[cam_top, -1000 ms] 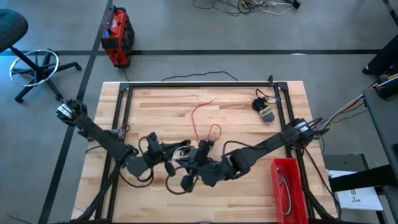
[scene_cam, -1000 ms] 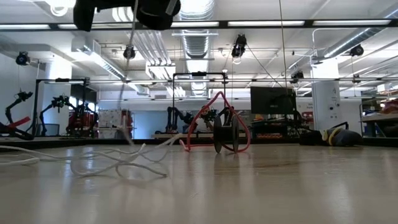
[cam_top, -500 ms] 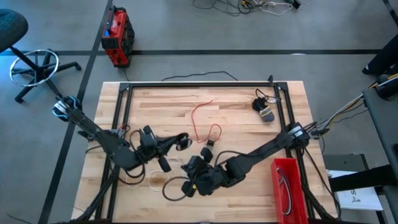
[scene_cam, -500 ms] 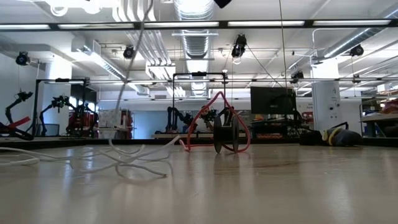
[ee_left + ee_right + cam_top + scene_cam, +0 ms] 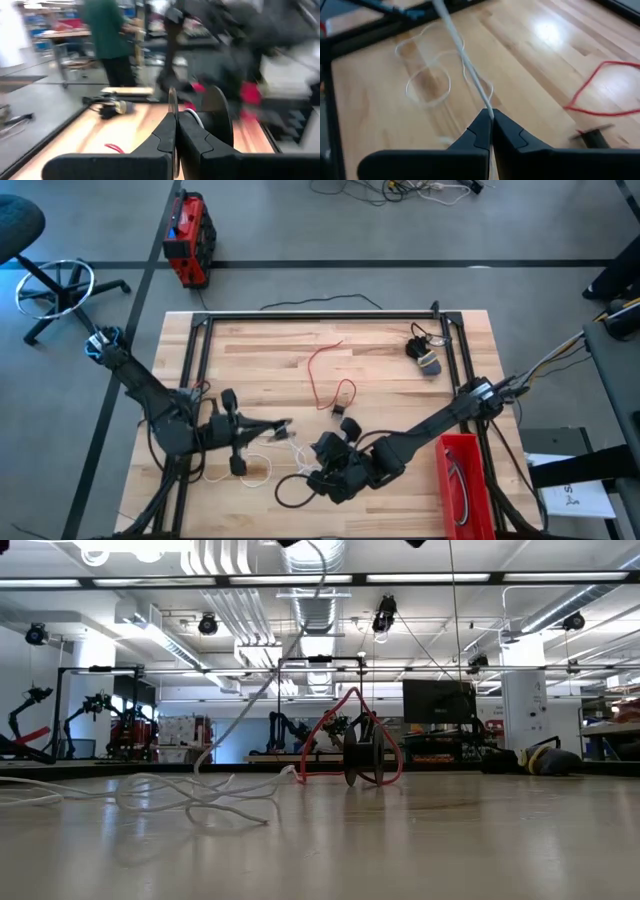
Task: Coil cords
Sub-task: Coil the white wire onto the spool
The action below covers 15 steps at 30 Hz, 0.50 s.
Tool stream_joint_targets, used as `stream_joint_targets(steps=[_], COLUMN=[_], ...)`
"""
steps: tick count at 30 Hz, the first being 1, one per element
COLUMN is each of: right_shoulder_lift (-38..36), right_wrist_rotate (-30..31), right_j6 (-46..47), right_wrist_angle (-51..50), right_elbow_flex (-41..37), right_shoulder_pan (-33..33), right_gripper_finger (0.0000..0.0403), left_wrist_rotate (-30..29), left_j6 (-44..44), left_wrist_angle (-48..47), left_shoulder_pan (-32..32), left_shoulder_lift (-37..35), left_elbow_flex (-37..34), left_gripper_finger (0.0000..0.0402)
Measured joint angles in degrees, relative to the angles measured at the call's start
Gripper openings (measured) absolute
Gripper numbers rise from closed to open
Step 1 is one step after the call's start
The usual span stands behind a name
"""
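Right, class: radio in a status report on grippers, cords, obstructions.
Left gripper shut on black spool's rim. Right gripper shut on white cord. Red cord lies loose mid-table. No obstruction seen.

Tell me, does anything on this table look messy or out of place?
Yes: the white cord sprawls in loose tangled loops at the table's front, one strand lifted by the right gripper. The red cord lies uncoiled mid-table.
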Motion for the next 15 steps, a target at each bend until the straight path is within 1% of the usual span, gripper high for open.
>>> stream_joint_targets(steps=[3, 6, 11, 15], right_shoulder_lift=[-2.50, -4.83, -6.63, -6.78], right_wrist_rotate=[-1.20, -3.04, -3.80, -7.65], right_j6=[-1.21, -2.61, -4.36, -6.86], right_wrist_angle=[-1.79, -1.54, 2.10, 8.20], right_elbow_flex=[-0.06, -0.06, -0.06, -0.06], right_shoulder_pan=[0.34, 0.30, 0.06, 0.03], right_gripper_finger=[0.0000, 0.0000, 0.0000, 0.0000], left_wrist_rotate=[4.81, 9.17, 9.37, 9.40], left_j6=[-0.24, -1.01, -4.28, -8.82], left_wrist_angle=[-4.12, -4.88, -4.99, -4.60], left_shoulder_pan=[-1.38, -1.60, 0.05, 3.17], left_shoulder_lift=[1.19, 3.33, 8.79, 12.75], left_elbow_flex=[-0.58, -0.95, -0.95, -0.97], left_gripper_finger=[0.0000, 0.0000, 0.0000, 0.0000])
